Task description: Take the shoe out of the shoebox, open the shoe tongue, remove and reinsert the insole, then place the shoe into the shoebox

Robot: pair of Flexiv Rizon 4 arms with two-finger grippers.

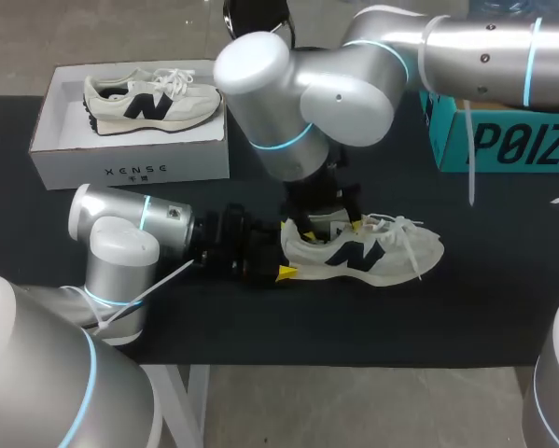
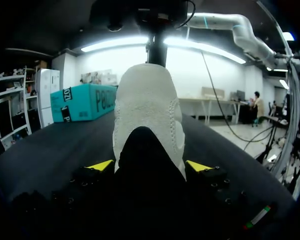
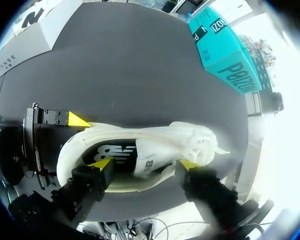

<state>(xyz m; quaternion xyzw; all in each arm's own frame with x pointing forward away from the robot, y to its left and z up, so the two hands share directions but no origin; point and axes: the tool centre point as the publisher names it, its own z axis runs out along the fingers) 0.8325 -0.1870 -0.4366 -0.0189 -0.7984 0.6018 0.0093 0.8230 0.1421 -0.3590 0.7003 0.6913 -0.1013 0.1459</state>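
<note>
Cream shoe (image 1: 372,250) on my black worktop (image 1: 484,308), heel clamped from both sides by my left pincer (image 2: 150,165); my right pincer (image 3: 145,163) hangs spread wide over its opening. Well apart, a second shoe (image 1: 153,101) lies in the white shoebox (image 1: 130,159).

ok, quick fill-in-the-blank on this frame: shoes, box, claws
1. The left claw grips the shoe on the table at its ____.
2. The white shoebox holds ____ other shoe.
3. The other claw, over the table shoe's opening, belongs to my ____ arm.

Missing words: heel; one; right
</note>
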